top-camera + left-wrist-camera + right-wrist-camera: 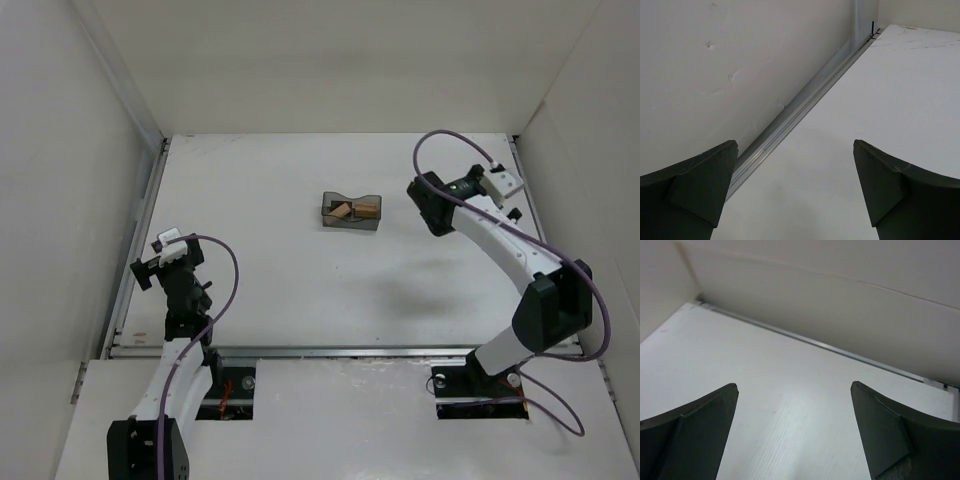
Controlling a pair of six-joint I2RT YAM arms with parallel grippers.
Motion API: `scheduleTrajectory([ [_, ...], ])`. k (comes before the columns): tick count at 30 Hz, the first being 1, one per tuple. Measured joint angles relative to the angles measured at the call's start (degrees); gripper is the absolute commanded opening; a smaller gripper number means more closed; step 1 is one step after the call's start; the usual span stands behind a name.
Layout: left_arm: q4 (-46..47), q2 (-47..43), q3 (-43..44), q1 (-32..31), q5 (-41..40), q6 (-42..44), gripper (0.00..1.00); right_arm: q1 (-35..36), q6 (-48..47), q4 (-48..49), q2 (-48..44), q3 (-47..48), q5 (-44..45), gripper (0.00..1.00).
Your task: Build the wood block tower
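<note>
1. Top external view: the wood blocks (343, 211), light tan, lie in a small translucent grey bin (351, 226). They are loose there, and no tower stands.
2. The bin sits near the middle of the white surface (280, 290), a little toward the far edge.
3. Left wrist view: the left gripper (795, 144) has its jaws spread wide, and nothing is between them. Below them is only bare surface, with a metal rail (805, 107) and the side wall (715, 60) along the left edge.
4. Right wrist view: the right gripper (794, 385) also has its jaws wide apart and holds nothing. Bare surface and a wall are ahead of it.
5. No block shows in either wrist view.
6. Seen from the top, the right jaws are to the right of the bin, near it but not touching.
7. The left jaws are close to the left edge, well apart from the bin and the blocks.
</note>
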Motion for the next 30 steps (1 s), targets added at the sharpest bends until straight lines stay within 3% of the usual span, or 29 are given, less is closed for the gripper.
scheduleTrajectory([
  [6,-0.7,0.1,0.2,0.0,1.2,0.6,1.0,14.4,-12.1,-0.6,9.4,17.3,0.5,1.0],
  [8,-6.8,0.4,3.6,0.1,5.0,3.0,1.0,17.3,-18.4,-0.7,16.3,25.8,0.7,1.0],
  [10,-16.7,2.4,12.2,0.2,13.9,5.6,1.0,18.7,-29.3,1.9,23.1,33.4,0.4,1.0],
  [11,-21.4,4.3,18.3,0.2,18.6,6.4,1.0,18.9,-38.1,6.9,25.3,34.5,-1.8,0.98],
  [13,-27.6,11.0,32.3,0.0,28.0,7.5,1.0,18.4,-55.1,18.8,25.4,30.7,-16.4,1.0],
  [15,-35.6,21.0,49.4,-1.2,33.6,8.7,1.0,17.0,-65.4,28.1,22.7,24.3,-29.0,1.0],
  [19,-52.4,50.4,91.6,-5.9,40.4,11.3,1.0,12.0,-73.7,40.8,16.2,19.6,-53.0,1.0],
  [22,-65.9,72.7,121.1,-10.0,42.5,13.1,1.0,7.7,-76.2,47.0,13.9,20.6,-64.0,1.0],
  [23,-67.8,78.7,127.4,-11.6,42.8,14.4,1.0,6.5,-76.6,48.2,14.0,21.4,-66.1,1.0],
  [25,-70.3,84.9,128.8,-15.2,42.9,17.4,0.93,4.6,-77.1,49.6,14.5,21.7,-69.5,1.0],
  [26,-71.4,86.1,126.6,-17.2,43.0,19.0,0.87,3.9,-77.2,49.9,14.6,21.2,-71.2,1.0],
  [27,-71.8,86.9,123.5,-19.2,43.1,20.7,0.74,3.2,-77.2,50.4,14.6,20.1,-72.8,1.0],
  [30,-73.7,88.7,117.9,-24.6,45.8,24.9,0.63,0.7,-76.5,51.3,13.4,14.9,-76.6,1.0],
])
